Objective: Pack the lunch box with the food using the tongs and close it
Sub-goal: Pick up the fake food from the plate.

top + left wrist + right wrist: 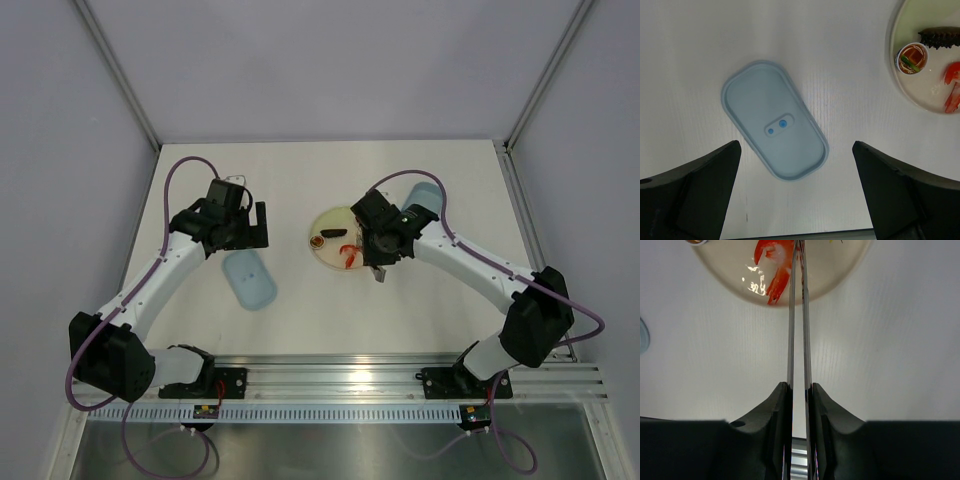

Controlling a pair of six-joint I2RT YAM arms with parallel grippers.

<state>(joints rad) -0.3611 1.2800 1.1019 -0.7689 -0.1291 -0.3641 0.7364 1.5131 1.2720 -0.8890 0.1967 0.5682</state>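
Overhead view faces down; both close wrist views share the plate [925,87].

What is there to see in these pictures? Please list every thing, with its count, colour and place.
lunch box tub: one, pale blue, far right, partly hidden behind the right arm
lid: one, pale blue, flat on the table left of the plate, apart from the tub
plate: one, pale yellow, middle of the table
dark brown piece: one, on the plate
small round piece: one, brown with a white rim, on the plate
shrimp: at least one, red, on the plate
tongs: one, silver, reaching over the plate beside the shrimp
table: one, white
left gripper: open, above the lid
right gripper: shut on the tongs
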